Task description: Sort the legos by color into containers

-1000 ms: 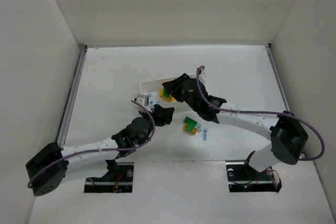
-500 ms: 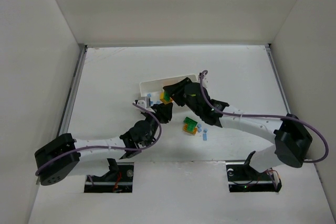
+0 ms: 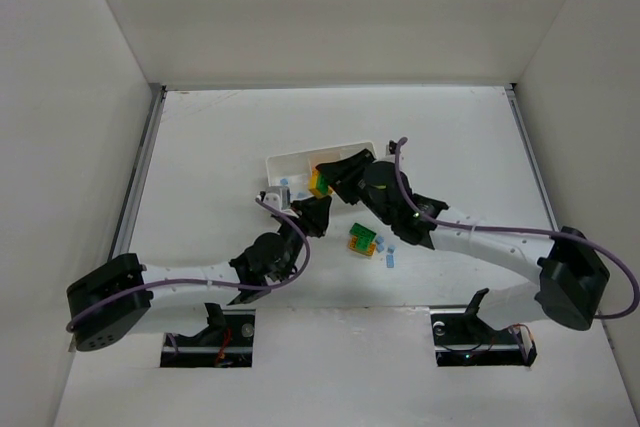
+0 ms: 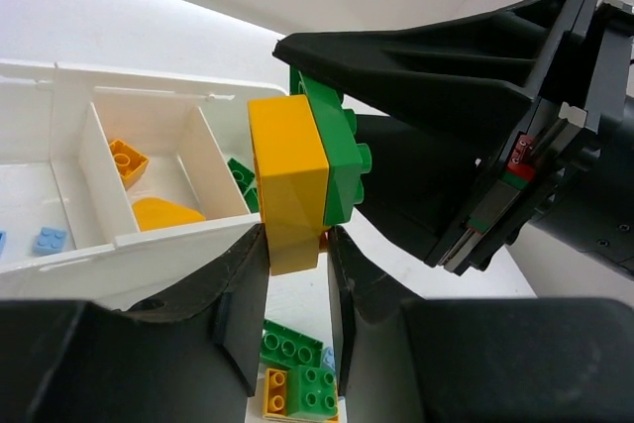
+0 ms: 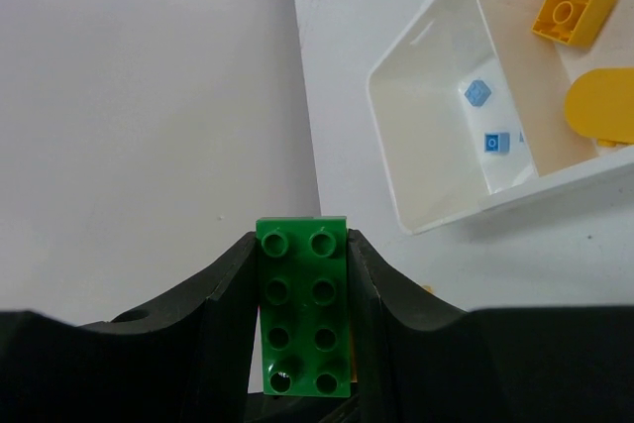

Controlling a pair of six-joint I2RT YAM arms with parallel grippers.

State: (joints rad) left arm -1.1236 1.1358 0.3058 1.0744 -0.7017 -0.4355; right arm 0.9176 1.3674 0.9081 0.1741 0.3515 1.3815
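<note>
My right gripper (image 5: 302, 245) is shut on a green lego (image 5: 304, 309) and holds it in the air next to the white tray (image 3: 290, 162). A yellow lego (image 4: 287, 175) is stuck to that green lego (image 4: 337, 160). My left gripper (image 4: 297, 245) comes from below, and its fingers press the lower end of the yellow lego from both sides. The tray's containers hold pale blue legos (image 5: 478, 93), an orange lego (image 4: 127, 158) with a rounded yellow piece (image 4: 163, 213), and a green lego (image 4: 241, 175).
A loose clump of green and yellow-orange legos (image 3: 362, 241) lies on the table just right of my left gripper, with small pale blue legos (image 3: 390, 259) beside it. White walls enclose the table on three sides.
My left gripper has narrowed from wide open onto the yellow lego. The right arm has shifted slightly, still holding the green lego by the tray.
</note>
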